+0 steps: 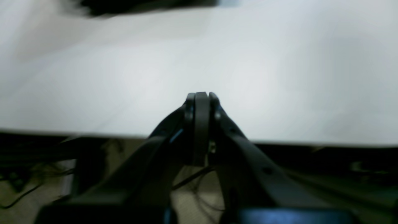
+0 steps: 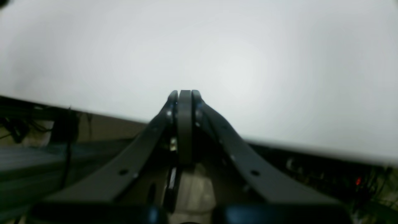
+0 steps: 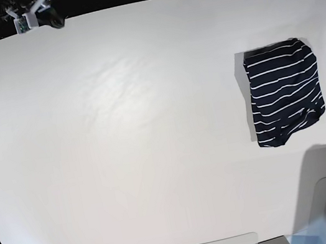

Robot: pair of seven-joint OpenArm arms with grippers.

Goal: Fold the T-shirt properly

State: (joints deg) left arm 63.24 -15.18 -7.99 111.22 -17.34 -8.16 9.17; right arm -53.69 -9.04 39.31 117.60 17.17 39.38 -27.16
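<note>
The shirt is lying folded into a compact bundle on the white counter, toward the right side in the base view, nearer the left arm's end. The left hand is hanging over the counter's far edge with its fingers pressed together, gripping nothing. The right hand is sitting the same way, fingers pinched tight and empty. Both arms are resting at the far edge in the base view, well apart from the shirt.
</note>
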